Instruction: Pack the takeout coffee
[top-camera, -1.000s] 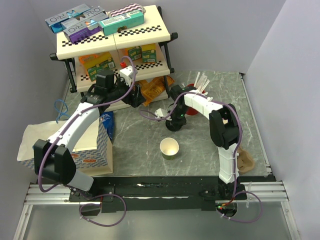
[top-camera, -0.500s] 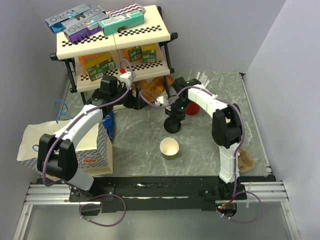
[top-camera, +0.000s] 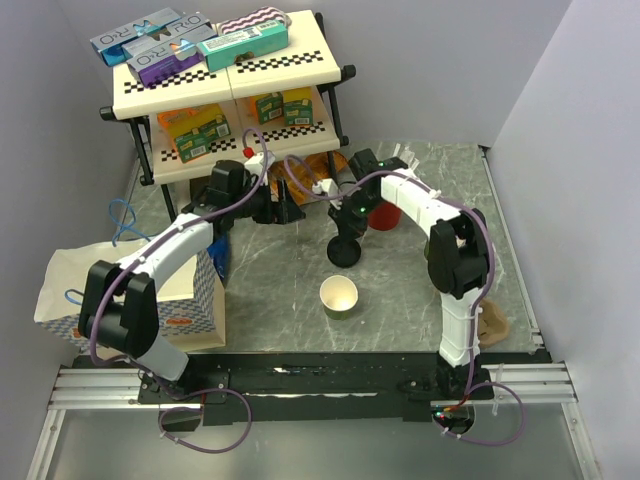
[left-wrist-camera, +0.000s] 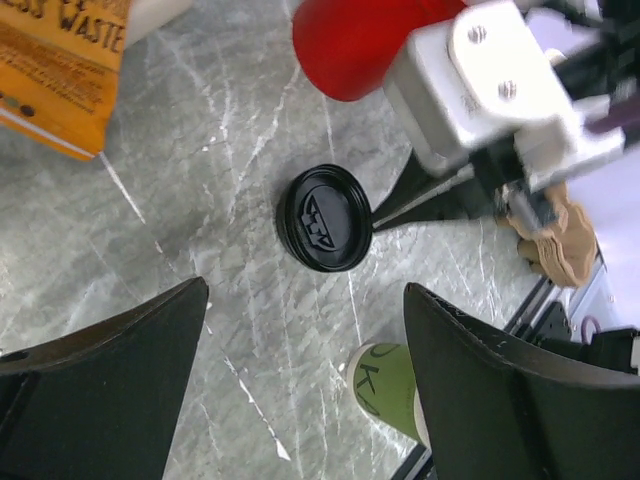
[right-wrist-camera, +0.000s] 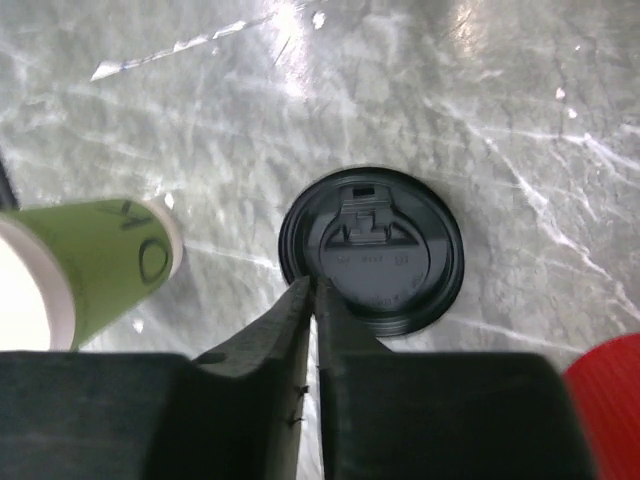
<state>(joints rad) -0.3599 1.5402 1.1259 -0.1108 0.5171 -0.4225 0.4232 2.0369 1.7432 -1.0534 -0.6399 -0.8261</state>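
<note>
Black lid lies flat on the grey marbled table, between the red cup and the green paper cup, which stands open and uncapped just beside it. Right gripper has its fingers pressed together, tips right at the lid's rim. Left gripper hangs off to the left of the lid, fingers spread wide.

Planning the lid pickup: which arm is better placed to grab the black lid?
Right. The right pincer hangs just over the black lid, though shut; the left pincer is open but farther off.
</note>
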